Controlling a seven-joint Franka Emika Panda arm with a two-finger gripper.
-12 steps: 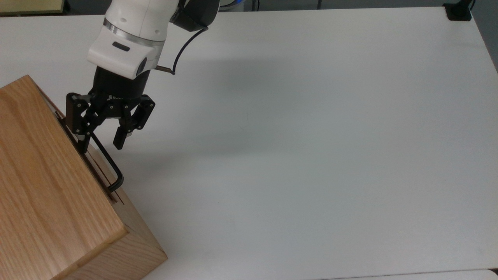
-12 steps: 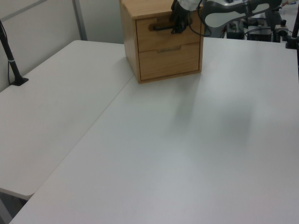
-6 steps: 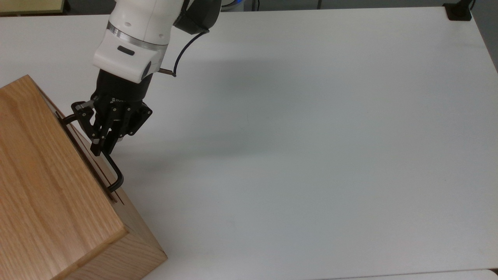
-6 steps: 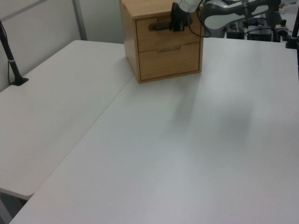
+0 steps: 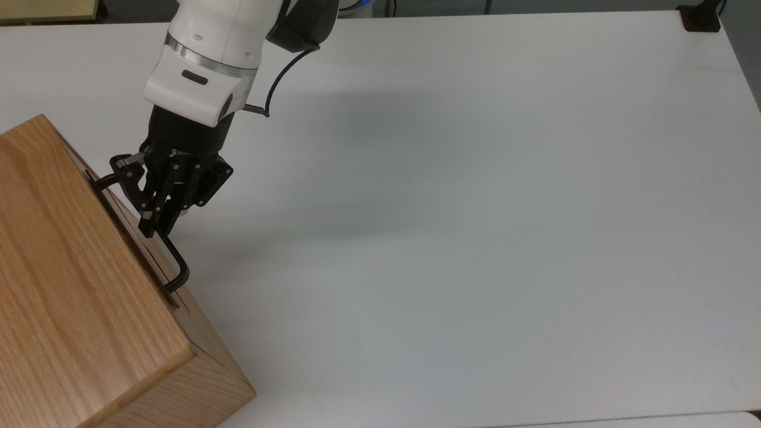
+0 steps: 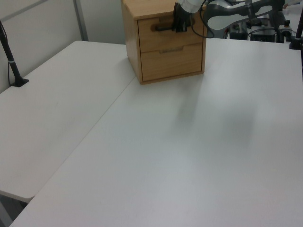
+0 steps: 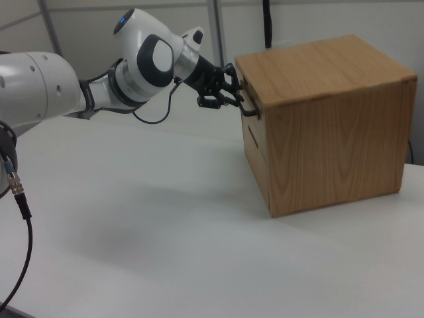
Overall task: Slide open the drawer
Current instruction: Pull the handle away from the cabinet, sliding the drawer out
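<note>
You've got a big white table (image 5: 475, 238) with the wooden cabinet (image 5: 65, 285) parked at the table's edge toward the top view's lower left corner, and in the left view it sits at the far edge of the table. The drawer (image 6: 163, 35) you're after is the upper one of two fronts on that cabinet, and it looks fully pushed in right now, front flush with the box as far as I can tell. The arm (image 5: 208, 65) reaches down to it from the far edge of the table. The gripper (image 5: 156, 226) has its fingers pinched together on the black bar handle (image 5: 172, 261), near the handle's middle in the top view, so you're holding the bar about centrally, not at one end. The thing that matters for the pull: the handle's long axis runs along the drawer front, diagonal in the top view from upper left to lower right, and the drawer has to slide out square to that, toward the open table on the top view's right. I'd guess you want to pull straight along that line; even with the grip about central, any sideways drift could rack the drawer in its slot or drag the whole cabinet.
</note>
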